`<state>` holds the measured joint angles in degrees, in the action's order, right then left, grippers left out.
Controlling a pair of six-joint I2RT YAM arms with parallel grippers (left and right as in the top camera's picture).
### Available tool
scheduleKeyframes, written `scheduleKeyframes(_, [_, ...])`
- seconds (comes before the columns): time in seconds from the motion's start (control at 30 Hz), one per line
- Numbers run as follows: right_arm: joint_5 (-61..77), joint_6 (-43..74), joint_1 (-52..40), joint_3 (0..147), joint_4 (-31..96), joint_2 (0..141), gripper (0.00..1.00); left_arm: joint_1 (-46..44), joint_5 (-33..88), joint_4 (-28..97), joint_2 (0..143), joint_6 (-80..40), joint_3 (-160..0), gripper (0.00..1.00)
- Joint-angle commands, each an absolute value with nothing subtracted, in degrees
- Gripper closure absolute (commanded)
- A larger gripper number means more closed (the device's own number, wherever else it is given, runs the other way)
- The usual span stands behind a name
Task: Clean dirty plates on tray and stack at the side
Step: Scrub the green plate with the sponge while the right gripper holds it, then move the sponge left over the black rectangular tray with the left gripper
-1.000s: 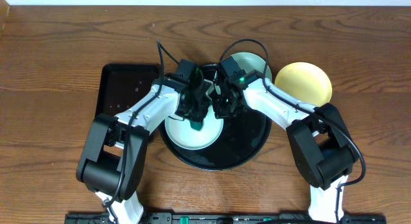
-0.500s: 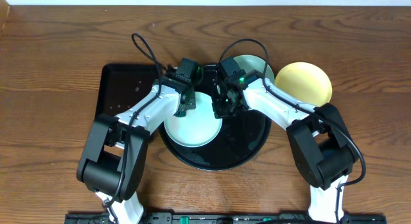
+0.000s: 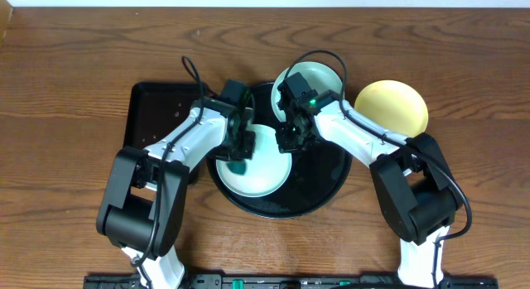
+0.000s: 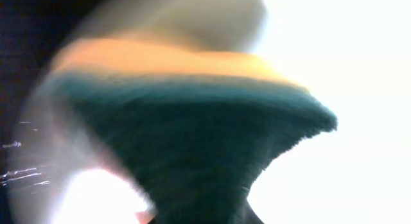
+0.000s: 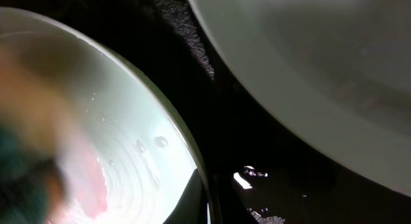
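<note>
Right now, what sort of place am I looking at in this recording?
Probably a tabletop robot rig staged for dishwashing practice, not a real kitchen. There is a bare wooden table, and no sink is in view. A green sponge is held against a pale mint plate in a round black tray.

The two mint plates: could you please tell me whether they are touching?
Apart. The right wrist view shows bare black tray between the wet plate and the other plate.
</note>
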<state>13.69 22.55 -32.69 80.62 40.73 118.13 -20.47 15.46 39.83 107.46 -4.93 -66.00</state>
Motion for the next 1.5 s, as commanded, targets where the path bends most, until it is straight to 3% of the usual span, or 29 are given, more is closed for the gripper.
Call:
scheduleKeyframes(0.0, [14.4, 22.6, -32.6, 81.6, 40.1, 118.5, 0.99, -21.7, 33.7, 40.1, 108.0, 6.2, -65.7, 0.93])
scheduleKeyframes(0.17, [14.4, 22.6, -32.6, 81.6, 40.1, 118.5, 0.99, -21.5, 32.2, 38.9, 108.0, 6.2, -65.7, 0.92])
scheduleKeyframes(0.37, [14.4, 22.6, -32.6, 81.6, 40.1, 118.5, 0.99, -21.5, 21.9, 37.4, 108.0, 4.0, -65.7, 0.92])
scheduleKeyframes(0.6, [14.4, 22.6, -32.6, 81.6, 40.1, 118.5, 0.99, -21.5, -5.5, 31.6, 108.0, -12.1, -65.7, 0.92])
scheduleKeyframes(0.7, [14.4, 22.6, -32.6, 81.6, 40.1, 118.5, 0.99, -21.5, -11.6, 27.9, 108.0, -14.3, -65.7, 0.92])
scheduleKeyframes(1.03, [14.4, 22.6, -32.6, 81.6, 40.1, 118.5, 0.99, -21.5, -14.6, 22.7, 107.5, -14.3, -68.7, 0.92])
scheduleKeyframes(1.47, [14.4, 21.4, -32.6, 81.9, 39.3, 118.4, 0.99, -15.9, -10.5, 40.7, 95.3, -17.3, -78.2, 0.92])
